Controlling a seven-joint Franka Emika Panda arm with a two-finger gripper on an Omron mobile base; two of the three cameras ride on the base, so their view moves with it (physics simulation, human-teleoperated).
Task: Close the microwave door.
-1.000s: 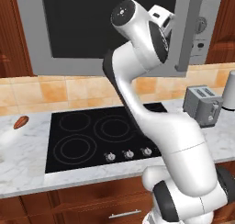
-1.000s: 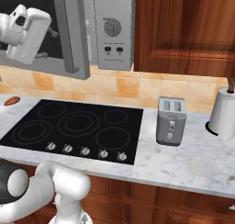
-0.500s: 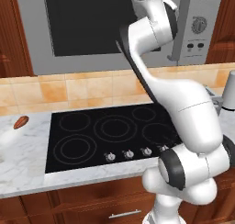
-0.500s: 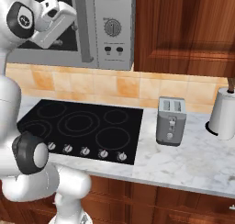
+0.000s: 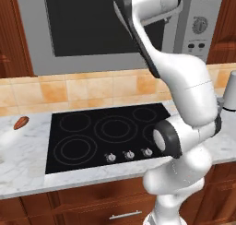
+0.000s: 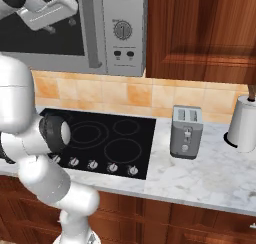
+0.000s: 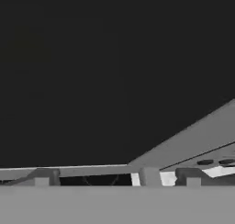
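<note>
Swung nearer shut, the microwave door (image 5: 99, 30), flat grey with glossy black window; jaws' opening unreadable.

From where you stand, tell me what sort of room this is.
A home kitchen, apparently, and a rendered one: a black cooktop set in a marble counter, a microwave mounted above it, and a silver toaster beside wooden cabinets.

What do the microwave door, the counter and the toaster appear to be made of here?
The microwave door: matte grey frame, probably painted metal, around a dark window that looks like tinted glass. The counter: white stone with grey veining, likely polished marble. The toaster: silver-grey body with a soft sheen, apparently brushed metal.
</note>
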